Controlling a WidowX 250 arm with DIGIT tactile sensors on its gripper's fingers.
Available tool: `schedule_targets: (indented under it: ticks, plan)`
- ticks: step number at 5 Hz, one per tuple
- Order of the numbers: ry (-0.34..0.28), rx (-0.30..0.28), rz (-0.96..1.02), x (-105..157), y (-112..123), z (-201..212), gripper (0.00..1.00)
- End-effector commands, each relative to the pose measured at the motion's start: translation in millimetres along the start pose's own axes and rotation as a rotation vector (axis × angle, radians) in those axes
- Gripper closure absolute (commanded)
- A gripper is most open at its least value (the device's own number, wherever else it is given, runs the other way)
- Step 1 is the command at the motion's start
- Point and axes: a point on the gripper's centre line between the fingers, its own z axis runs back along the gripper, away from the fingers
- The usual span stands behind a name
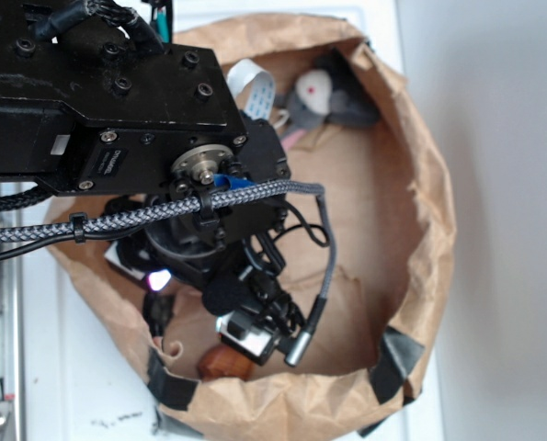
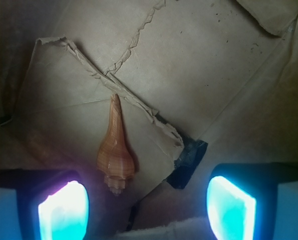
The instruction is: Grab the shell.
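One big risk comes first: our gripper [image 2: 146,205] has its fingers [image 2: 63,210] spread wide, yet the shell [image 2: 116,152] lies off-centre, close to the finger at 7 o'clock in the wrist view, so closing from here could knock it aside instead of pinching it. We also judge its glossy, tapering body likely to squirt free. The crumpled paper bag [image 1: 429,220] walls everything in, and its torn folds [image 2: 138,102] could snag. The plush toy [image 1: 324,96], at 1 o'clock, sits well apart.
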Motion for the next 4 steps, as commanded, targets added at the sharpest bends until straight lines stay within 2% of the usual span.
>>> schedule_targets:
  ticks: [1,2,3,4]
  plan:
    - [-0.066,-0.061,-0.024,4,-9,4,0.0]
    - [-0.117,-0.063,-0.005,14,-22,-12,0.0]
    - [-0.11,-0.041,-0.03,18,-35,-30,0.0]
    - [-0.094,-0.018,-0.089,8,-32,-49,0.0]
